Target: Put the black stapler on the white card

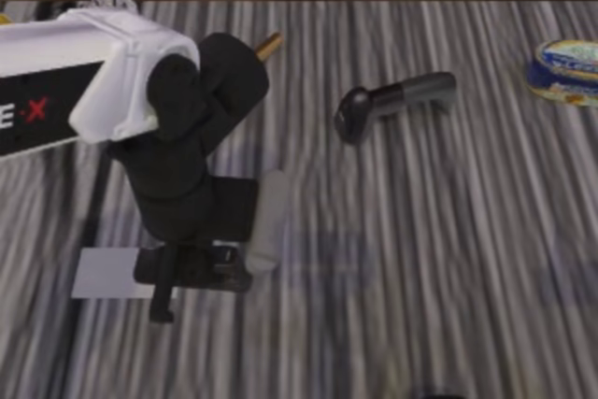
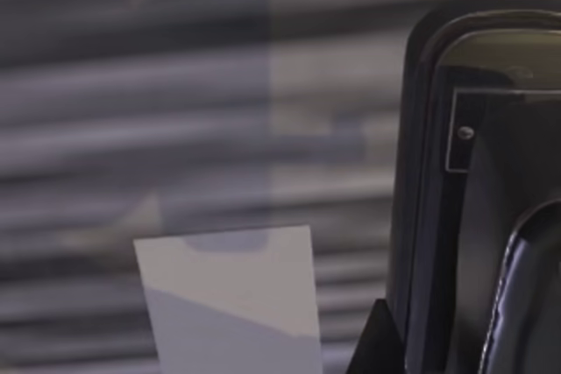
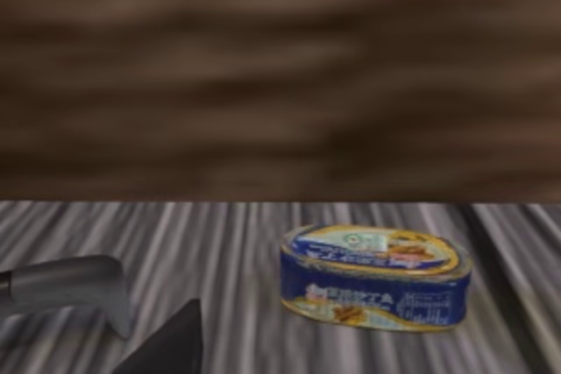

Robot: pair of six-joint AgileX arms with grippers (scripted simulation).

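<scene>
Looking down from the top view, the left arm (image 1: pixel 84 72) is seen reaching in from 9 o'clock. The letters "E" and a red "X" can be read on its black part. The left gripper (image 1: pixel 182 273) is held low at about 8 o'clock on the table (image 1: pixel 420 259). The black stapler (image 1: pixel 222 270) is seen right under it, with the black parts of both mixed together. The 3 o'clock end of the white card (image 1: pixel 103 273) is covered by them. It cannot be told whether the pincer is clenched on the stapler or let go. It also cannot be told whether the stapler is touching the card.

A dark grey barcode scanner (image 1: pixel 392 100) is seen lying at 1 o'clock, well apart from the gripper. A blue and yellow tin (image 1: pixel 565 70) is seen near the 2 o'clock edge. A wood-coloured stick end (image 1: pixel 269 45) is seen poking out from behind the arm at 12 o'clock. A dark bit of the right arm (image 1: pixel 437 395) is only just seen at the 6 o'clock edge.

In the left wrist view the black stapler (image 2: pixel 473 199) is shown very close and shiny. The white card (image 2: pixel 232 304) is shown flat on the striped table, just beside it. The scanner and the tin are not shown there.

In the right wrist view the tin (image 3: pixel 375 276) is shown from the side. The small writing on its label is too blurry to be read. The grey handle of the barcode scanner (image 3: pixel 70 286) is shown there too. The card and the stapler are not shown in that view.
</scene>
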